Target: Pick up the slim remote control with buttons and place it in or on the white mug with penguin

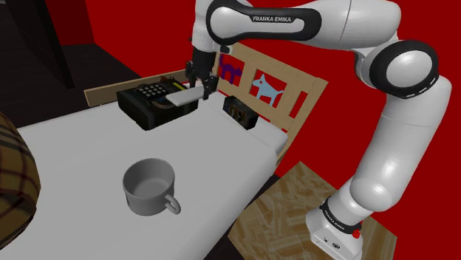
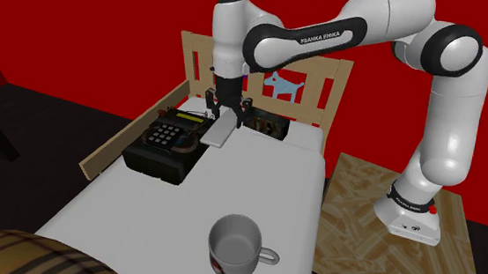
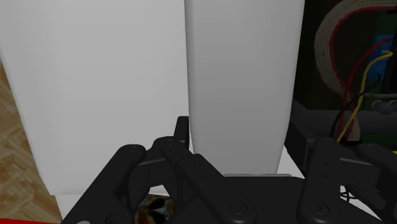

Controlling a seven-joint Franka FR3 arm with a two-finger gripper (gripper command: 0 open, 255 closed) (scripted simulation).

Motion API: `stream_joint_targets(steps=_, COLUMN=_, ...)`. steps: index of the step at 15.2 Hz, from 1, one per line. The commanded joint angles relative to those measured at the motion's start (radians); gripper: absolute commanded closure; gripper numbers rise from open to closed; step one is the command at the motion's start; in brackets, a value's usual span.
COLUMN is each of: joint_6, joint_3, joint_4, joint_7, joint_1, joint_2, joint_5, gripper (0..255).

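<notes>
Desk: Shoulder view first. Where is the remote?

Arm: My claw (image 1: 201, 87) is clenched on the remote (image 1: 183, 95), a plain pale grey slab. I hold it beside the black keypad box (image 1: 151, 105) at the far end of the bed (image 1: 89, 148). The mug (image 1: 150, 186) stands upright on the bed's near part, well apart from the remote, with its handle turned to this view's lower right. My stand (image 1: 336, 235) sits on the floor beyond the bed's edge. A plaid pillow (image 1: 13, 177) lies at this view's left.

Desk: Second exterior view?

Arm: My claw (image 2: 227, 107) points down in front of the wooden headboard (image 2: 196, 62), which bears a blue dog picture (image 2: 281, 83). The remote (image 2: 219, 133) reaches from my grip toward this view's lower left, its free end by the keypad box (image 2: 167, 144). Whether the two touch, I cannot tell. The mug (image 2: 236, 243) sits open side up near the bottom edge, a small dark and red mark low on its side.

Desk: Wrist view?

Arm: The remote (image 3: 242, 76) runs straight out from between my two black fingers (image 3: 182, 135), which clasp it. White bed (image 3: 95, 95) lies to one side of it. On the other side, coloured wires (image 3: 356, 83) loop over the dark keypad box.
</notes>
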Motion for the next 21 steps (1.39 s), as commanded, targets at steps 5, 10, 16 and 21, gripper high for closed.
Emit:
stream_joint_targets(steps=5, joint_6=0.033, joint_3=0.045, joint_4=-0.099, joint_7=0.107, joint_1=0.054, joint_2=-0.072, joint_5=0.026, gripper=255)
stream_joint_targets(steps=10, joint_6=0.051, joint_3=0.084, joint_4=-0.151, joint_7=0.204, joint_1=0.11, joint_2=-0.111, joint_5=0.039, gripper=255)
stream_joint_targets(steps=16, joint_6=0.058, joint_3=0.133, joint_4=-0.171, joint_7=0.335, joint_1=0.19, joint_2=-0.122, joint_5=0.035, gripper=255)
stream_joint_targets(steps=21, joint_6=0.053, joint_3=0.17, joint_4=-0.153, joint_7=0.455, joint_1=0.27, joint_2=-0.1, joint_5=0.012, gripper=255)
